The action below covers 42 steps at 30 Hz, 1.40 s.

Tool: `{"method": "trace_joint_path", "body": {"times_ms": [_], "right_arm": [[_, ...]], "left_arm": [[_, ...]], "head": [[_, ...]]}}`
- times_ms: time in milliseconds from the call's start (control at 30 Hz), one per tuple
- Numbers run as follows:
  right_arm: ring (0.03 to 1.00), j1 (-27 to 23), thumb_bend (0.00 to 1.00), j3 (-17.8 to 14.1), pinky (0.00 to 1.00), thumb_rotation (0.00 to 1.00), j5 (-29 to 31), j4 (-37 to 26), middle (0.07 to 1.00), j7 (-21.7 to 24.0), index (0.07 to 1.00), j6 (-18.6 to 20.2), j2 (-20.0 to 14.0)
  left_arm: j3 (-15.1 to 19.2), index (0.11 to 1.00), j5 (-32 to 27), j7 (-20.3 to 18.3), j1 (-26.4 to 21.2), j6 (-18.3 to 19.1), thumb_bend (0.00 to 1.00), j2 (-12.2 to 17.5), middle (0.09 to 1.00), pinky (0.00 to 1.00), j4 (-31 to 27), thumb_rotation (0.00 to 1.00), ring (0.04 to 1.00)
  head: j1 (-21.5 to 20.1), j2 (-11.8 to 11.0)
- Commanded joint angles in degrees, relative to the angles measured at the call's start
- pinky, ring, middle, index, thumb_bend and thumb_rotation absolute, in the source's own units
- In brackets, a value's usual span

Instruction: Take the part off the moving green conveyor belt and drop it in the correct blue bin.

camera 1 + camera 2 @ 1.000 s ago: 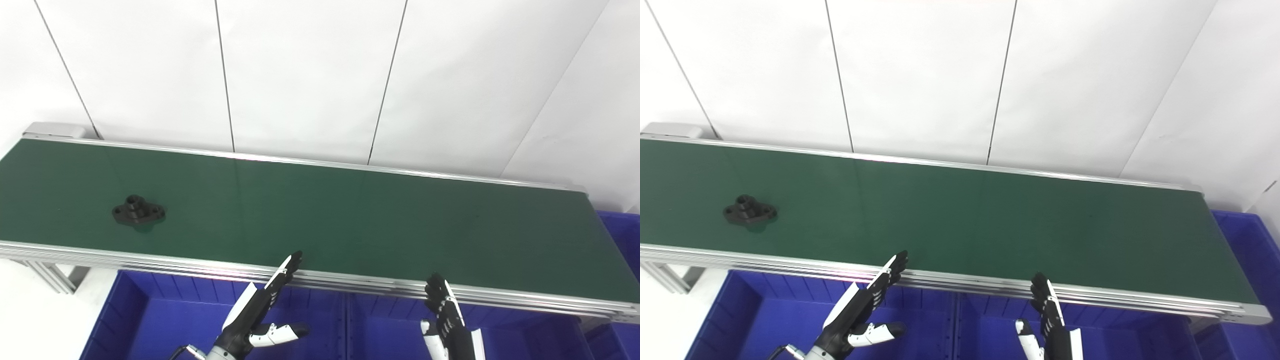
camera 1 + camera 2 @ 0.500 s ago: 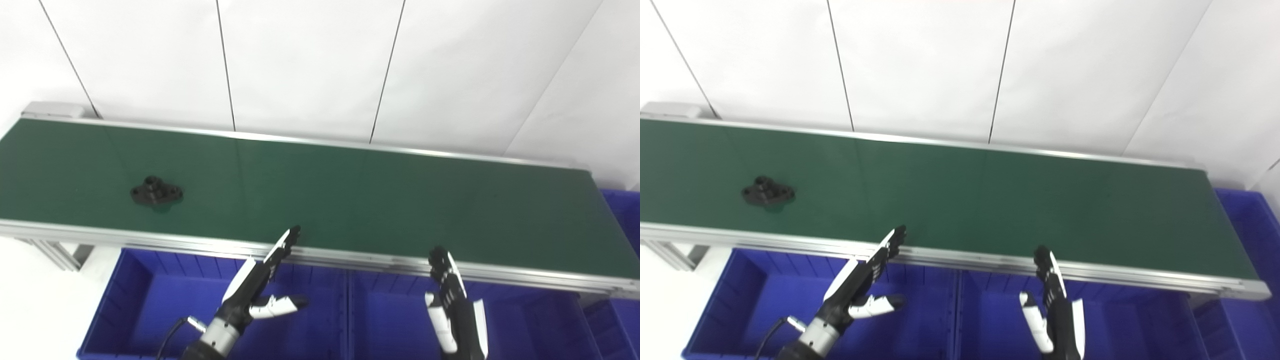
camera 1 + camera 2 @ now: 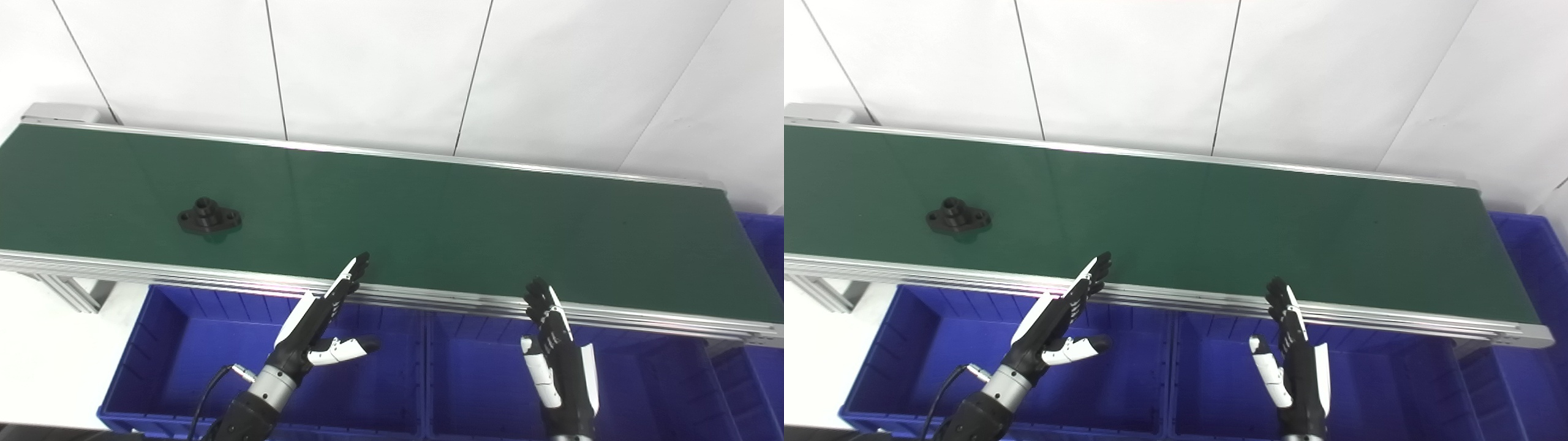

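In the left eye view, the part (image 3: pixel 209 218) lies flat on the belt (image 3: pixel 429 226), toward its left end and closer to the near rail than the far one. Our left hand (image 3: pixel 321 306) hovers over the left bin (image 3: pixel 141 367), fingers spread wide and holding nothing, fingertips reaching the belt's near rail. It sits well to the right of the part. Our right hand (image 3: pixel 554 358) is raised over the middle bin (image 3: pixel 484 380), fingers straight and apart, also empty.

In the right eye view, the part (image 3: pixel 958 218) shows a raised hub between two flat lugs. A third bin (image 3: pixel 1528 263) stands past the belt's right end. The left hand (image 3: pixel 1059 318) is the nearer one to the part; the right hand (image 3: pixel 1292 361) is far off.

We judge the step to be the approach. To do it well, we should keep the left hand open, bring it over the belt and time the reach to the part's travel, then close across the hub rather than the thin lugs. Which bin is correct we cannot tell.
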Motion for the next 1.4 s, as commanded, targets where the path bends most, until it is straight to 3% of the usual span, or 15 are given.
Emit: {"method": "trace_joint_path", "body": {"times_ms": [0,33,100,167,367,600,1167,1267,1367], "right_arm": [[0.927,0.2,0.71,-0.6,0.93,0.85,1.5,-0.7,0.916,1.2,0.937,-2.4,-0.3],[0.933,0.3,0.72,-0.7,0.95,0.83,2.4,-0.4,0.917,1.6,0.938,-2.7,-0.4],[0.941,0.7,0.72,-1.3,0.96,0.84,3.2,0.8,0.919,2.1,0.939,-3.2,-1.3],[0.941,0.8,0.72,-1.6,0.96,0.85,3.2,2.0,0.922,2.2,0.941,-3.3,-2.2],[0.932,0.5,0.71,-2.4,0.94,0.87,5.3,4.9,0.930,3.7,0.943,-3.3,-2.8],[0.957,0.4,0.62,-4.1,0.97,0.88,6.8,6.2,0.945,6.4,0.959,-3.3,-2.2],[0.964,-0.3,0.64,-6.2,0.99,0.84,6.7,7.1,0.937,7.8,0.955,-3.3,-0.7],[0.951,-0.4,0.68,-6.1,0.96,0.79,5.3,5.3,0.935,6.6,0.950,-3.3,-0.9],[0.929,-0.6,0.72,-5.1,0.93,0.79,0.1,1.4,0.925,2.3,0.939,-3.3,-2.4]], "left_arm": [[-0.3,1.000,0.0,0.0,-0.6,-1.6,0.83,-0.9,1.000,0.97,-0.5,0.70,1.000],[-0.4,1.000,-0.4,-0.2,-0.5,-1.6,0.84,-1.1,1.000,0.97,-0.3,0.68,1.000],[-0.9,1.000,0.3,0.2,-0.2,-3.0,0.83,-1.7,1.000,0.96,1.2,0.67,1.000],[-1.7,1.000,2.3,1.4,-0.2,-4.4,0.83,-2.0,1.000,0.95,2.7,0.69,1.000],[-3.1,1.000,4.4,4.3,-0.4,-5.3,0.82,-2.5,1.000,0.97,5.3,0.66,1.000],[-5.4,1.000,4.8,7.3,-1.1,-5.3,0.81,-2.0,1.000,0.97,6.8,0.65,1.000],[-10.6,1.000,4.7,13.1,-3.3,-5.3,0.81,-0.2,1.000,1.00,10.5,0.65,1.000],[-11.5,1.000,4.4,13.7,-3.6,-5.3,0.80,0.1,1.000,1.00,10.8,0.64,1.000],[-11.9,1.000,3.7,14.0,-4.1,-5.3,0.80,0.1,1.000,1.00,11.5,0.62,1.000]], "head": [[3.7,-2.4],[3.7,-2.4],[7.2,-5.9],[8.5,-7.9],[10.8,-12.2],[10.7,-13.7],[8.8,-17.3],[8.7,-17.4],[8.1,-17.7]]}}
